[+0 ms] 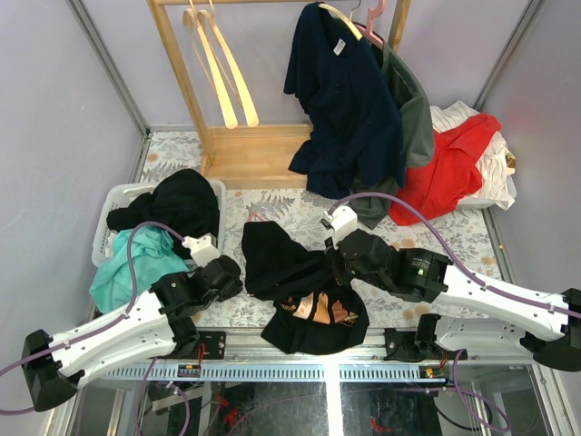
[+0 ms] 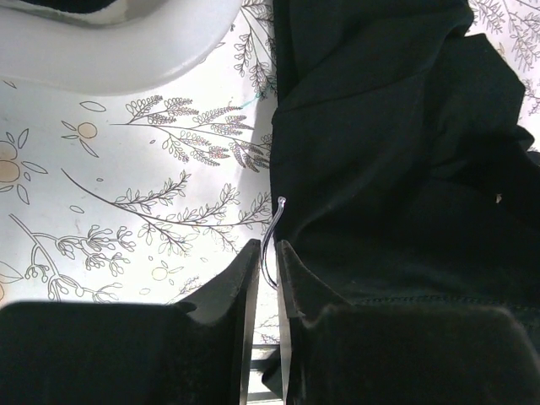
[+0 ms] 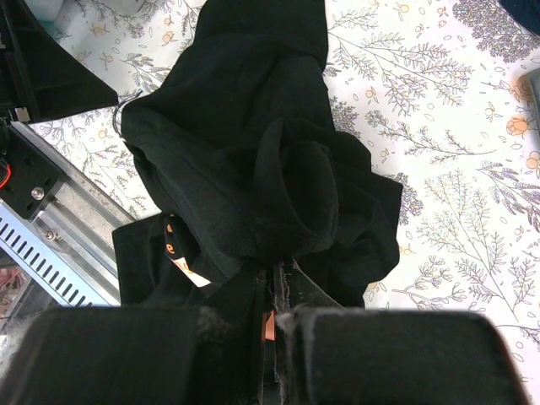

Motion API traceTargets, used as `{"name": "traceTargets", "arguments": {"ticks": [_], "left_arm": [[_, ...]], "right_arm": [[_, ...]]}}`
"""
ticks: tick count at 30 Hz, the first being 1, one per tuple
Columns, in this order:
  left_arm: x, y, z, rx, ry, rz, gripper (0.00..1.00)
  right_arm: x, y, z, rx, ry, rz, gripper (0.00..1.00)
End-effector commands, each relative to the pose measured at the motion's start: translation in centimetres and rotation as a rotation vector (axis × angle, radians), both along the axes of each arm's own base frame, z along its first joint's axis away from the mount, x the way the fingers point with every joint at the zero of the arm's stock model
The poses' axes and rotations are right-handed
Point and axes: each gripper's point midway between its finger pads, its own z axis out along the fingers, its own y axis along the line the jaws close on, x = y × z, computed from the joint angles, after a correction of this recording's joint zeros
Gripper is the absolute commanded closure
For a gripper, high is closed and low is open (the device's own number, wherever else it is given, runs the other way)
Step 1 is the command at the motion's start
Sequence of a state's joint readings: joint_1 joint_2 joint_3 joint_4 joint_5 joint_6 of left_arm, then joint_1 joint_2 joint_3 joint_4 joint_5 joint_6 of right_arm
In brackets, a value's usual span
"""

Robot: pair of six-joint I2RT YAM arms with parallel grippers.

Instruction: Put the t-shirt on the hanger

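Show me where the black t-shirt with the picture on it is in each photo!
Top external: the t-shirt lies bottom centre, between the two arms.
Left wrist: the t-shirt fills the right half.
Right wrist: the t-shirt is bunched in the middle.
Shared landmark: the flowery table cover under it shows in all three.

The bench wears a pale cloth printed with sprigs and leaves. The black t-shirt lies crumpled at its near edge, spilling over the rail. A white basket sits at the left. At the far side stand a wooden rack base and a red garment, seemingly on white cloth.
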State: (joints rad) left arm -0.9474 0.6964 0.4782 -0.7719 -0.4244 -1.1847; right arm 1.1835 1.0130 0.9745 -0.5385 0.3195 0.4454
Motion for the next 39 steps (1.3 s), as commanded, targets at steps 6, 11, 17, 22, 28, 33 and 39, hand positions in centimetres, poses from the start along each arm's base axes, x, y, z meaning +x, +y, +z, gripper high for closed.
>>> {"name": "traceTargets", "arguments": {"ticks": [6, 11, 17, 22, 28, 33, 39], "left_arm": [[-0.3, -0.8, -2.2, 0.007, 0.055, -0.011, 0.87], [-0.4, -0.8, -2.4, 0.005, 0.055, -0.012, 0.87], [-0.1, -1.5, -2.3, -0.007, 0.049, -0.022, 0.83], [-0.2, -1.8, -3.0, 0.005, 0.075, -0.033, 0.82], [-0.4, -2.1, -3.5, 0.005, 0.085, -0.044, 0.83], [0.2, -2.9, -2.5, 0.002, 0.059, -0.063, 0.95], [1.9, -5.1, 2.0, -0.014, -0.011, -0.123, 1.0]], "right_arm": [[0.5, 0.4, 0.7, 0.031, -0.019, 0.004, 0.99], [0.6, 0.4, 0.7, 0.033, -0.02, 0.005, 0.99], [0.6, 0.4, 0.5, 0.034, -0.017, 0.007, 0.99], [0.7, 0.3, 0.4, 0.032, -0.017, 0.005, 0.99], [0.8, 0.2, 0.4, 0.037, -0.017, 0.002, 0.99], [0.9, 0.3, 0.9, 0.048, -0.021, 0.0, 0.99], [1.1, 1.2, 2.6, 0.072, -0.036, 0.015, 0.99]]}}
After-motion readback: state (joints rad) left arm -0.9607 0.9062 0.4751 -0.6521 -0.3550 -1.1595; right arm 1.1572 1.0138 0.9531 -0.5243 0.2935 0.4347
